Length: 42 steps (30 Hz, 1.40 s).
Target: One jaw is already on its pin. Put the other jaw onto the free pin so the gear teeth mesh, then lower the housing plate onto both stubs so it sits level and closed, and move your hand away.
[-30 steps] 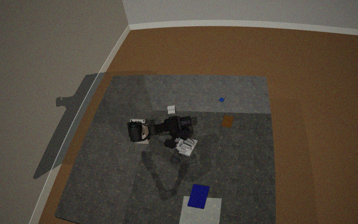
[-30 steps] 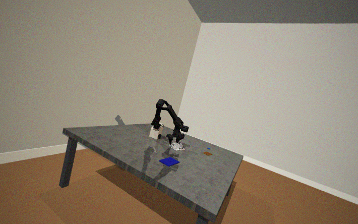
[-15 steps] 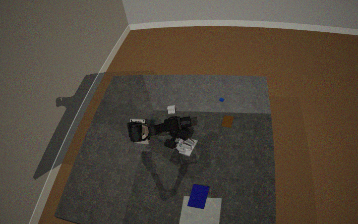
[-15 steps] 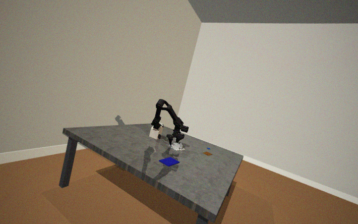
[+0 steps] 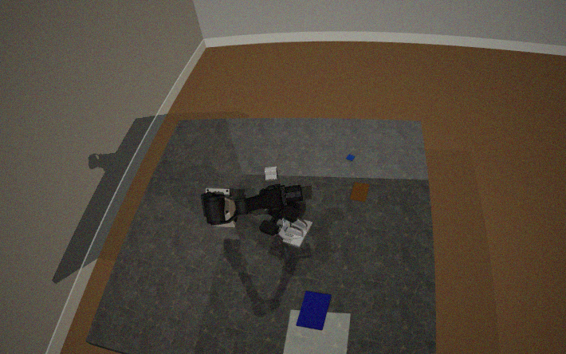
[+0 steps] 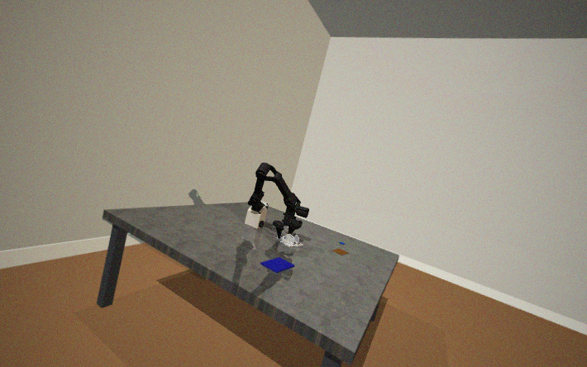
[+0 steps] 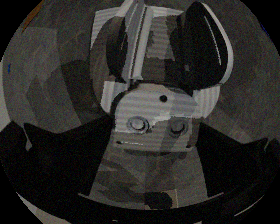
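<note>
Black fingers of the claw (image 5: pixel 281 220) (image 6: pixel 285 233) (image 7: pixel 155 120) are closed on the pale housing plate (image 5: pixel 283 224) (image 7: pixel 156 107), one on each side. Two round stubs (image 7: pixel 137 125) show at its holes; whether it sits fully level I cannot tell. Just beyond the claw, two curved prongs (image 5: pixel 297 230) (image 6: pixel 292 237) (image 7: pixel 136 45) rise over a white base (image 5: pixel 307 228) (image 6: pixel 297 245) (image 7: pixel 102 25) on the grey counter (image 5: pixel 167 263) (image 6: pixel 186 241); their tooth mesh is hidden. Farther from the claw lie an orange tile (image 5: pixel 359 192) (image 6: pixel 340 251) and a small blue tile (image 5: pixel 350 157) (image 6: pixel 341 243). Well apart on another side is a dark-blue panel (image 5: pixel 313 310) (image 6: pixel 277 264).
</note>
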{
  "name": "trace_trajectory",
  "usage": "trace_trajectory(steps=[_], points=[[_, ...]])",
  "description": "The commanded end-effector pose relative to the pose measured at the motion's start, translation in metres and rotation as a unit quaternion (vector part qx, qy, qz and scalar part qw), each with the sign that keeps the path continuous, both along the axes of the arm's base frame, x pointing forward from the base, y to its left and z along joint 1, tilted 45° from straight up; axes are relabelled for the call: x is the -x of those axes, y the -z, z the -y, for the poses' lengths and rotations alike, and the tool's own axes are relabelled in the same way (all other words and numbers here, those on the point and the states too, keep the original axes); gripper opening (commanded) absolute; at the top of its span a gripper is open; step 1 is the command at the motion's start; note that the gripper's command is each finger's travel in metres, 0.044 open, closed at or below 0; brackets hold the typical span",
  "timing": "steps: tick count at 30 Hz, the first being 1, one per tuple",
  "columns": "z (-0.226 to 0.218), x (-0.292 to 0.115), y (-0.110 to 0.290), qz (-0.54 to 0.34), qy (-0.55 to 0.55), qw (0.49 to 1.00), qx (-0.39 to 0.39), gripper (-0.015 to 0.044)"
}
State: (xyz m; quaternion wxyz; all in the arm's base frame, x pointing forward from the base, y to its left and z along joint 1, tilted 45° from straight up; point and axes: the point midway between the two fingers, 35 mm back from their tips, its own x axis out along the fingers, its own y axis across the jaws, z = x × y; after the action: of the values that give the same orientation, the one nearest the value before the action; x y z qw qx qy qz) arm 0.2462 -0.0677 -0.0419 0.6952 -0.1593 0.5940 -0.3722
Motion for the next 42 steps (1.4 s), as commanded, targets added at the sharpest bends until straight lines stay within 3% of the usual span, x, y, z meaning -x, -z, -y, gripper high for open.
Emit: trace_trajectory(steps=[1,42], points=[[0.0000,0.0004,0.0010,-0.001,-0.001,1.000,-0.001,0.0351],[-0.0032,-0.0001,-0.0025,-0.001,-0.001,1.000,-0.001,0.0351]])
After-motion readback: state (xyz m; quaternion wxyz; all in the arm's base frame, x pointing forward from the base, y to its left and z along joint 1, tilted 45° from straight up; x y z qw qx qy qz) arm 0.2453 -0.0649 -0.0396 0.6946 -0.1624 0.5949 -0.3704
